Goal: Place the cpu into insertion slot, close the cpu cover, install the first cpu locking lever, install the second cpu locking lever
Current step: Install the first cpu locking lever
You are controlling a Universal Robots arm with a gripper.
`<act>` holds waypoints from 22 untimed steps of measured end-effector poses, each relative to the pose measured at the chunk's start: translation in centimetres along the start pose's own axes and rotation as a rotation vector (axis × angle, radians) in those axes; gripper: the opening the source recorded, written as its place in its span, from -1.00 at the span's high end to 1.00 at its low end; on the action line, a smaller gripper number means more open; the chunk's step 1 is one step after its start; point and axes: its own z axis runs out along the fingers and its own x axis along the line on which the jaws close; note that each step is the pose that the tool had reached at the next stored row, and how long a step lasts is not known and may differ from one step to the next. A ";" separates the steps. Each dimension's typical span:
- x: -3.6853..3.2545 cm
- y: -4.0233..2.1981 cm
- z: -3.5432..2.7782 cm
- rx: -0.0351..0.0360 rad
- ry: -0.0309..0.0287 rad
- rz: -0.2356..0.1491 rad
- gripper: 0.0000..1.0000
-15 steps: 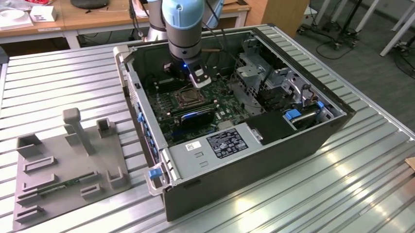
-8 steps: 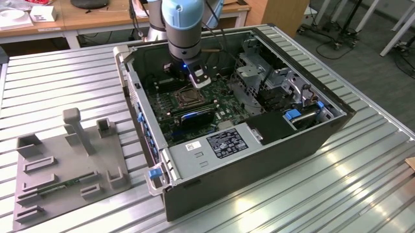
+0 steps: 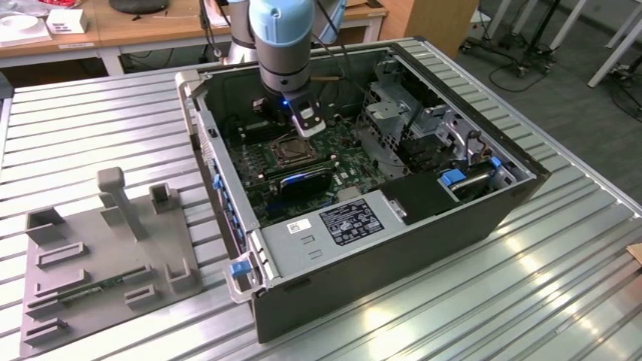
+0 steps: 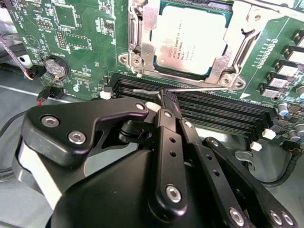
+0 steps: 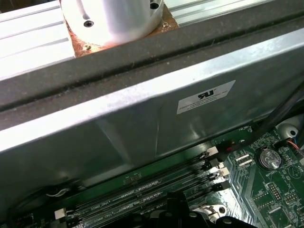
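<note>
Second wrist view — cpu (image 4: 190, 40) seated under cpu cover (image 4: 147, 42), jaws together at locking lever (image 4: 190, 89).

The exterior view looks down obliquely from above onto the open computer case (image 3: 401, 188). Both wrist views sit close inside it, sharing the memory slots (image 4: 213, 107) (image 5: 156, 190).

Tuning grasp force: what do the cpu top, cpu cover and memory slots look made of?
The cpu: matte silvery-grey metal lid, going by its even dull sheen. The cpu cover: thin bright sheet metal, likely steel, with sharp reflections and stamped edges. The memory slots: black moulded plastic, it seems, with white plastic latches.
</note>
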 end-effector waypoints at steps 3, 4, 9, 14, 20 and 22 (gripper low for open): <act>0.08 -0.03 -0.01 -0.0003 -0.0007 0.000 0.80; 0.11 -0.04 -0.02 -0.0004 -0.0009 0.000 0.80; 0.17 -0.09 0.02 -0.0005 -0.0019 -0.001 0.80; 0.19 -0.21 0.31 -0.0002 -0.0022 -0.001 0.80; 0.20 -0.28 0.47 0.0023 -0.0031 -0.001 0.80; 0.20 -0.29 0.49 0.0039 -0.0037 -0.002 0.80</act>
